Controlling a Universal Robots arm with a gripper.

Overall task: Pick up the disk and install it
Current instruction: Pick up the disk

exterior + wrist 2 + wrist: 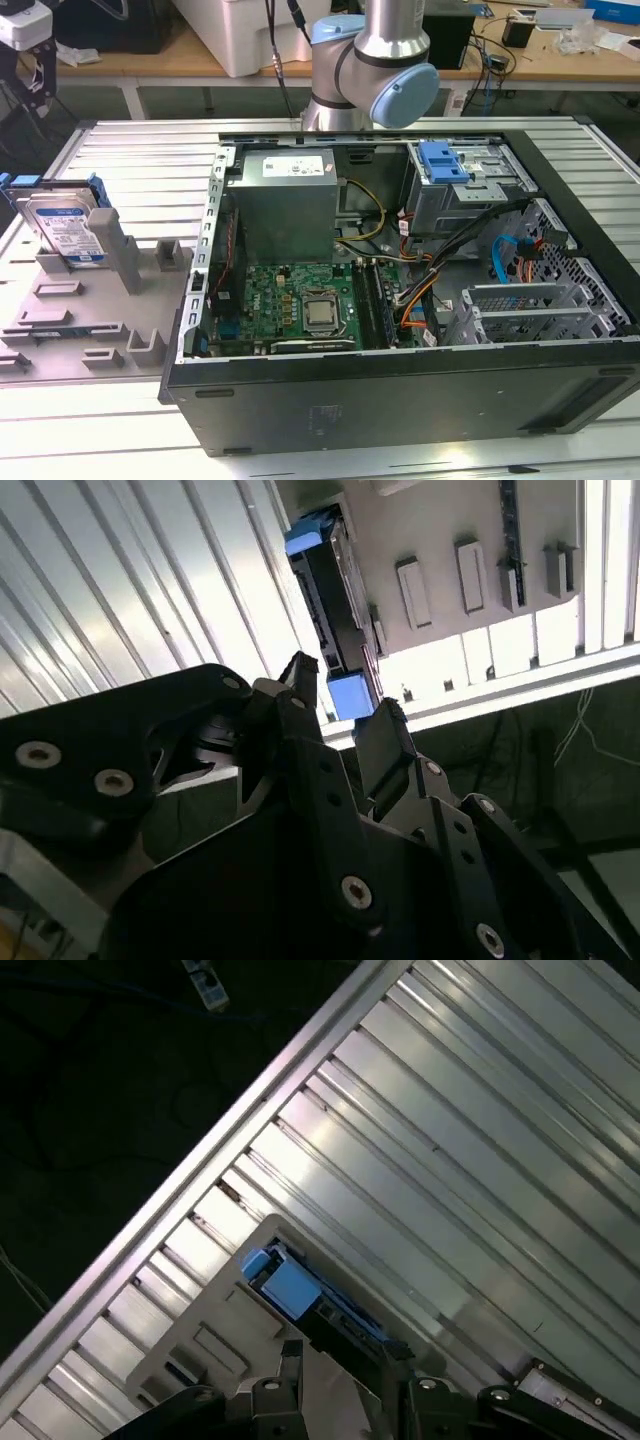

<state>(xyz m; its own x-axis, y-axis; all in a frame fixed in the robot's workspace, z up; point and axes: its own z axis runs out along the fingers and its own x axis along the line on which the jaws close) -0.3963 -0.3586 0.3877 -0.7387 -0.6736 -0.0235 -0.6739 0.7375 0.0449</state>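
The disk [62, 228], silver with a white-and-blue label and a blue carrier bracket, stands on edge in a grey holder [110, 300] at the exterior view's left, outside the computer case. In both wrist views it appears from above as a dark slab with blue ends [325, 610] [295, 1288]. My gripper [344, 688] [346, 1350] hangs well above it, open, with nothing between its black fingers [300, 670]. The arm's shoulder [375, 60] is at the back of the table.
An open computer case [400, 390] lies flat on the ribbed metal table [130, 160]. Inside are a grey power supply [285, 190], a motherboard [300, 305], cables and a blue-handled grey drive cage [450, 175]. The table edge [190, 1190] runs near the holder.
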